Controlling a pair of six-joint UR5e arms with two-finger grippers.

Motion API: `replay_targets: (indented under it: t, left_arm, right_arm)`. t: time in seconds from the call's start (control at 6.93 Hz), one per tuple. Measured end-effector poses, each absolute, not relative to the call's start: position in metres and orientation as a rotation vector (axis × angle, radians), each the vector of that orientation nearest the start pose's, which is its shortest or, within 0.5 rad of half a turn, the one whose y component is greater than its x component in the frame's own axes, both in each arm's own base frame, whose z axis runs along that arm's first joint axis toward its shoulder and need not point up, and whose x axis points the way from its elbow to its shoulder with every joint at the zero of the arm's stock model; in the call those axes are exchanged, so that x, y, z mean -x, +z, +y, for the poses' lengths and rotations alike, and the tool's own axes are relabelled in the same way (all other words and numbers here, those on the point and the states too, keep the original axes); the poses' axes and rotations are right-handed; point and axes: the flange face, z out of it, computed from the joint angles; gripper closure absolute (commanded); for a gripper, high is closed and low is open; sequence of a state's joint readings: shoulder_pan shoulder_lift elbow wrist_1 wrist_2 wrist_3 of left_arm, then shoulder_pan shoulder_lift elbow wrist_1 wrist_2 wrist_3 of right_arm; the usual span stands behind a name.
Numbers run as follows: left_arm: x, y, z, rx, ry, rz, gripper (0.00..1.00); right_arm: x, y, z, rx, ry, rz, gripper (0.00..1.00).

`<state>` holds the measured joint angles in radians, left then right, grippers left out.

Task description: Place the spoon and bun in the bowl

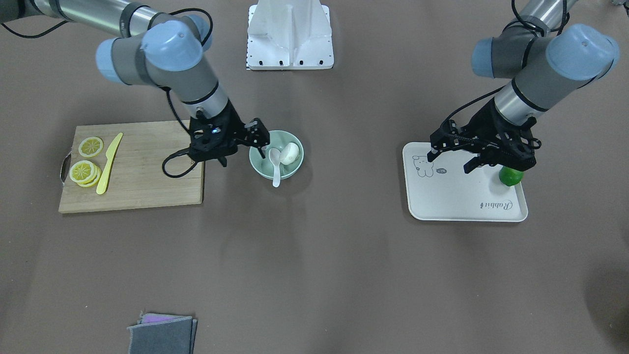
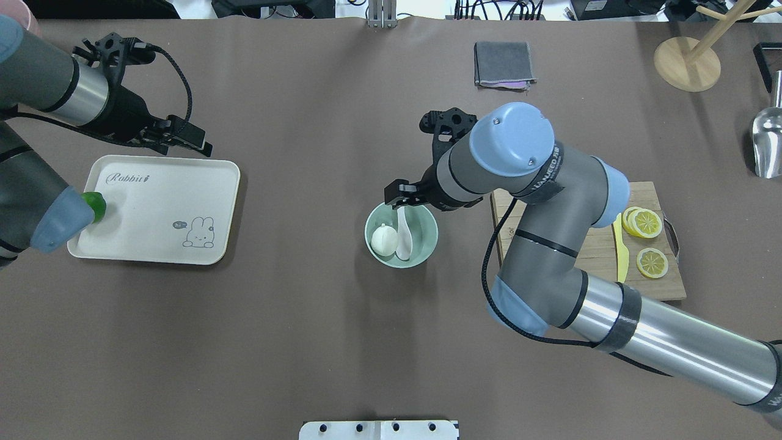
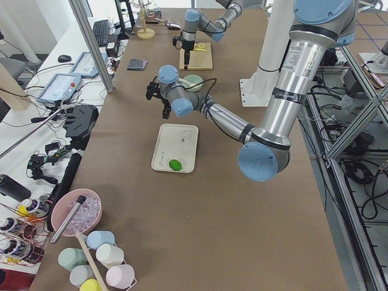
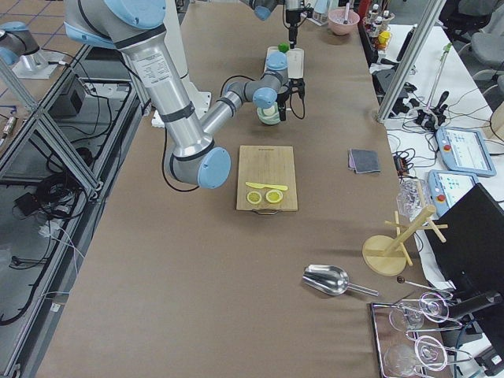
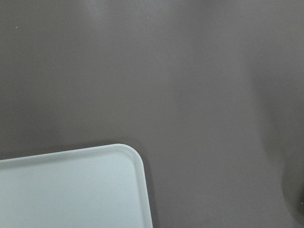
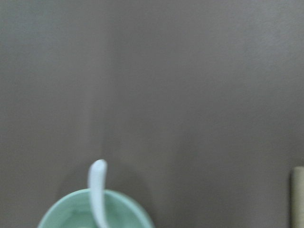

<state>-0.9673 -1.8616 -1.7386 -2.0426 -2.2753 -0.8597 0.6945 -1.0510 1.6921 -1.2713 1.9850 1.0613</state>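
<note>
The mint-green bowl (image 1: 258, 164) (image 2: 427, 241) stands mid-table. The white bun (image 1: 290, 153) (image 2: 383, 239) sits inside it. The white spoon (image 1: 275, 169) (image 2: 404, 235) lies in the bowl beside the bun, its handle sticking out over the far rim, as the right wrist view (image 6: 97, 190) also shows. My right gripper (image 1: 261, 141) (image 2: 400, 195) hovers just above the bowl's edge, open and holding nothing. My left gripper (image 1: 449, 160) (image 2: 189, 139) is open and empty above the far edge of the white tray (image 1: 457, 196) (image 2: 159, 201).
A green lime (image 1: 511, 175) (image 2: 95, 206) sits on the tray. A wooden cutting board (image 1: 147, 182) (image 2: 666, 281) beside the bowl holds lemon slices (image 1: 84, 171) and a yellow knife (image 1: 109, 163). A grey cloth (image 2: 503, 64), a wooden stand (image 2: 687, 64) and a metal scoop (image 2: 768, 143) lie far off.
</note>
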Motion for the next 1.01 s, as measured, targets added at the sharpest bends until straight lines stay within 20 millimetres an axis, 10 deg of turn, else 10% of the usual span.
replay_targets:
  t: [0.58,1.01]
  left_arm:
    - [-0.169,0.488,-0.511,-0.291,0.221,0.916,0.02]
    - [-0.069,0.581,-0.449,-0.228,0.234,0.939,0.02]
  right_arm:
    - [0.251,0.438,-0.595,-0.236,-0.201,-0.831,0.0]
    - [0.113,0.555,-0.588,-0.203,-0.232,-0.82,0.0]
